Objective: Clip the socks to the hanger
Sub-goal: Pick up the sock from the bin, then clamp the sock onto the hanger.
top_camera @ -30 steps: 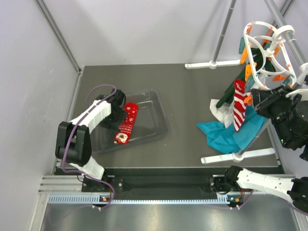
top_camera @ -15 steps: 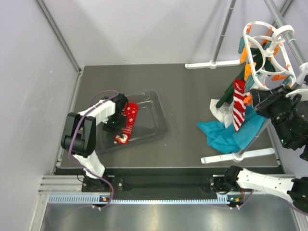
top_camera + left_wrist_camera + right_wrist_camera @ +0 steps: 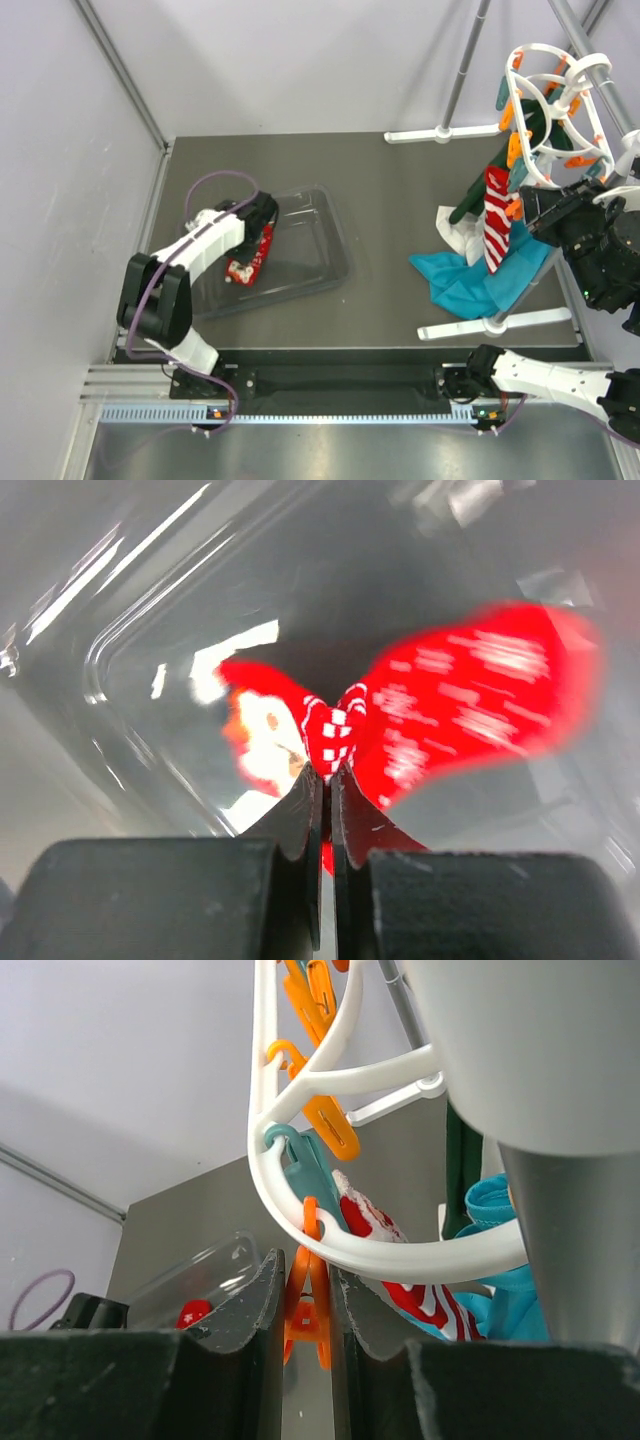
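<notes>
1. jaws, left: closed on small red white-dotted sock [image 3: 470, 710], mid-length, inside clear plastic tray [image 3: 312, 250], for lifting.
2. jaws, right: clamped on orange plastic peg [image 3: 308, 1320] of white round plastic hanger [image 3: 400, 1255], probably opening it.

motion-blurred red sock [image 3: 470, 710] in left wrist view

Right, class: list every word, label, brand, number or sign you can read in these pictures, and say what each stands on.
None can be read.
The red sock in the clear tray carries white marks, but they are blurred in the left wrist view and too small from above to read.
No print shows on the hanger or on the orange peg close to the right wrist camera.
</notes>
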